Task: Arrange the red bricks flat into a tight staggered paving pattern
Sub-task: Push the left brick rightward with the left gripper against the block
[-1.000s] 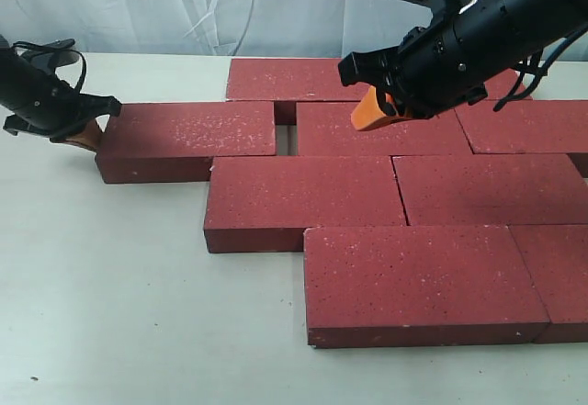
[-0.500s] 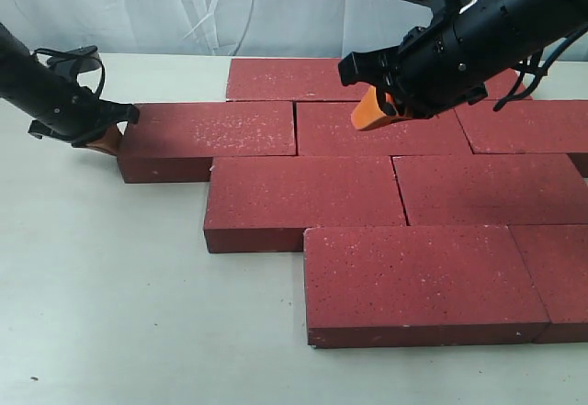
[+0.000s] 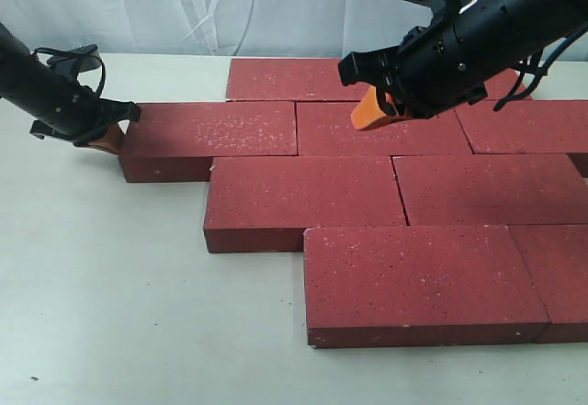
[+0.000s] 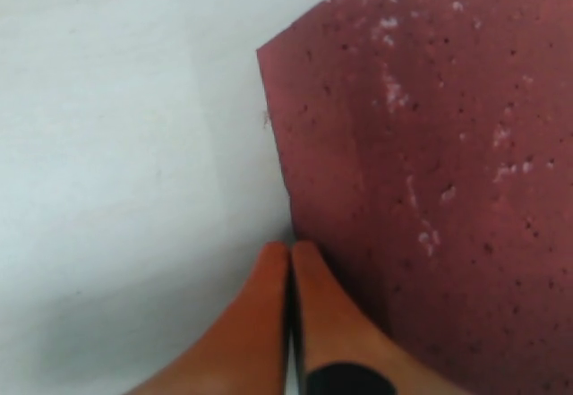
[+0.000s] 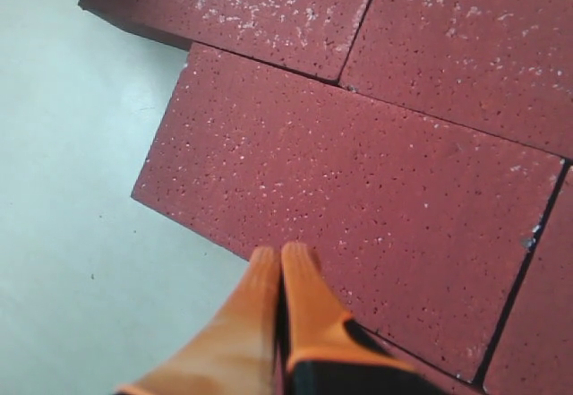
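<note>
Several red bricks lie flat in staggered rows on the pale table. The leftmost brick of the second row now meets its neighbour end to end. My left gripper is shut, its orange fingertips low on the table and pressed against that brick's left end. My right gripper is shut and empty, hanging above the second row. In the right wrist view the shut gripper shows over the edge of the third-row brick.
A white cloth backdrop hangs behind the table. Bare table surface runs along the left and the front. The front-row bricks reach the right edge of the exterior view.
My left gripper slid right, pushing the leftmost brick until the gap to its neighbour closed. In the last half second it barely moved. The right arm stayed still.
</note>
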